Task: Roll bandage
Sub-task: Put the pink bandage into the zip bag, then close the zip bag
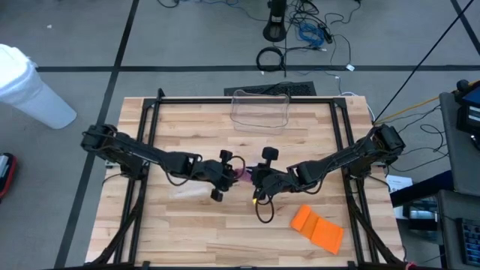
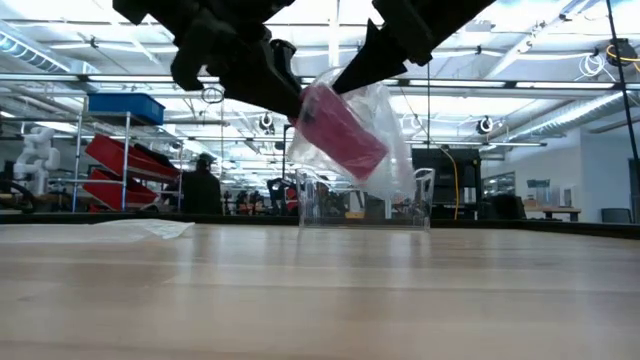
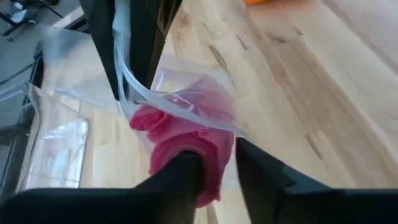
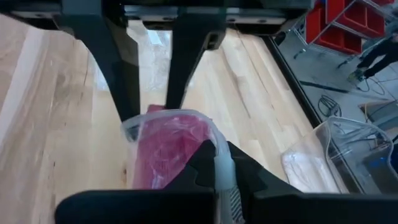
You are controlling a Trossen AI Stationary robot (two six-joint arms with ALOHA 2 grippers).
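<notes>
Bandage, a soft pink roll of crinkled cloth, sits inside a clear, thin plastic bag that hangs above the middle of the pale wood-plank surface, between the two claws. The low view shows roll and bag clear of the boards, the roll tilted.

The right claw is pressed together on the bag's rim, pinching the film between its dark fingers so that the mouth stays lifted. The left claw reaches into that mouth; its fingers stand partly spread, one dark fingertip lying against the pink cloth, the other just beside the roll. Whether it grips the roll I cannot tell.

A clear rigid plastic container stands at the far edge, well apart. A flat orange folded piece lies near the right arm.
</notes>
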